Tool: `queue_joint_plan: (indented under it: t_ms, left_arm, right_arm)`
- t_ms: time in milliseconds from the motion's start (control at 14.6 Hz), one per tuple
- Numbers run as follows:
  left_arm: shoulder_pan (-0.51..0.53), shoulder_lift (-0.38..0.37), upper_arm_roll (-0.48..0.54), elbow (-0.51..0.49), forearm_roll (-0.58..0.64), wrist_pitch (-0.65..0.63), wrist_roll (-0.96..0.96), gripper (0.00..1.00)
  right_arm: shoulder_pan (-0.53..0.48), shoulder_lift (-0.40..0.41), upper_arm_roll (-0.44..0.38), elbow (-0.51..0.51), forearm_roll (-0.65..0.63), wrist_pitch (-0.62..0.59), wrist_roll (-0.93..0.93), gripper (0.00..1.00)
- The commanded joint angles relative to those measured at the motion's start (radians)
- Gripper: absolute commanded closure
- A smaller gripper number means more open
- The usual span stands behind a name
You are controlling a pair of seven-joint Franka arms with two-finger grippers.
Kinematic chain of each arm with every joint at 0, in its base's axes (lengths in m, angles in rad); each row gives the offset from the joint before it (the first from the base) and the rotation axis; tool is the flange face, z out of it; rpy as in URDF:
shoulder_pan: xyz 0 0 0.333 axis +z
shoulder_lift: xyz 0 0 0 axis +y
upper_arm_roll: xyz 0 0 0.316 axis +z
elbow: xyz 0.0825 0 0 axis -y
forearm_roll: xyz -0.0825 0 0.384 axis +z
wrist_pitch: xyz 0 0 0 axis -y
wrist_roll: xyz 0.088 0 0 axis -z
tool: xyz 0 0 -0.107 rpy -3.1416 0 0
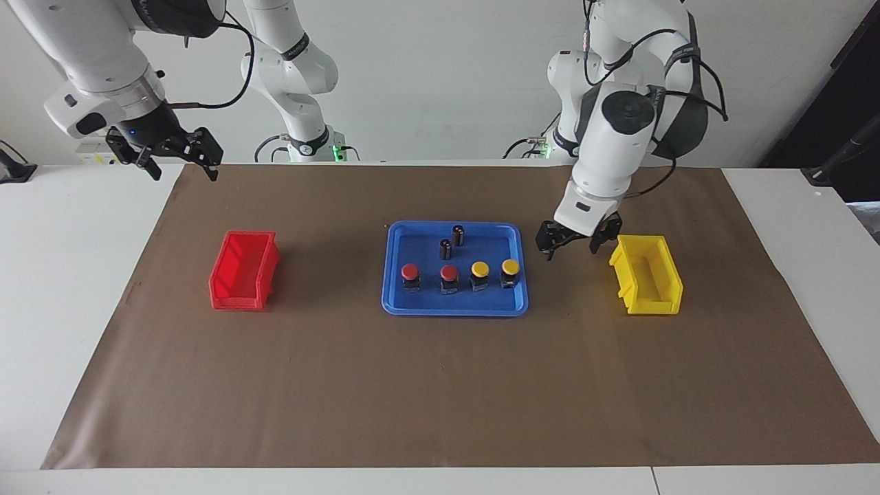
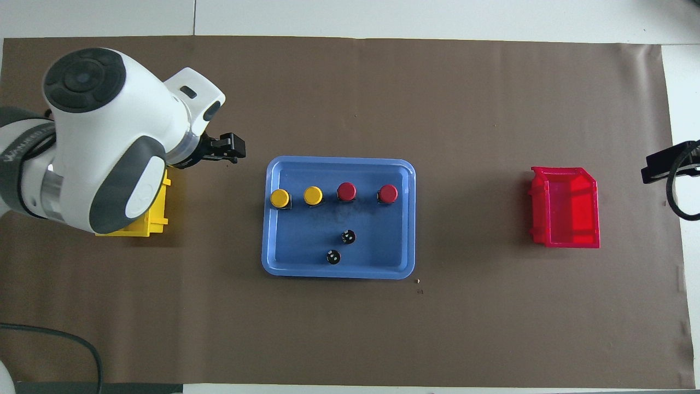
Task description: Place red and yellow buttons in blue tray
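Left gripper (image 1: 570, 245) wide open, empty, over the mat between blue tray (image 1: 395, 292) and yellow bin (image 1: 646, 275); four buttons (image 1: 509, 273) in tray. Right gripper (image 1: 180, 158) open, empty, waiting.
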Motion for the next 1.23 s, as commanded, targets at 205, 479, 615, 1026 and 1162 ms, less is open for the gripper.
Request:
queue_joint_plan:
  t_ms: [205,479,615,1026,1162]
  left_arm:
    - [0.222,-0.1,-0.002,0.072,-0.036,-0.188,0.29,0.0]
    - [0.29,-0.1,-0.002,0.157,-0.072,-0.25,0.362,0.0]
    - [0.29,-0.102,-0.004,0.168,-0.068,-0.264,0.378,0.0]
    - [0.29,-0.113,-0.004,0.194,-0.071,-0.324,0.382,0.0]
    - [0.289,-0.116,-0.004,0.194,-0.071,-0.324,0.382,0.0]
  right_arm:
    - [0.001,-0.004,0.005,-0.007,-0.009,0.015,-0.022,0.0]
    - [0.001,-0.004,0.005,-0.006,-0.008,0.016,-0.022,0.0]
    - [0.001,-0.004,0.005,-0.006,-0.008,0.016,-0.022,0.0]
    - [0.001,-0.004,0.005,-0.007,-0.006,0.015,-0.022,0.0]
    - [0.001,-0.004,0.005,-0.007,-0.008,0.016,-0.02,0.0]
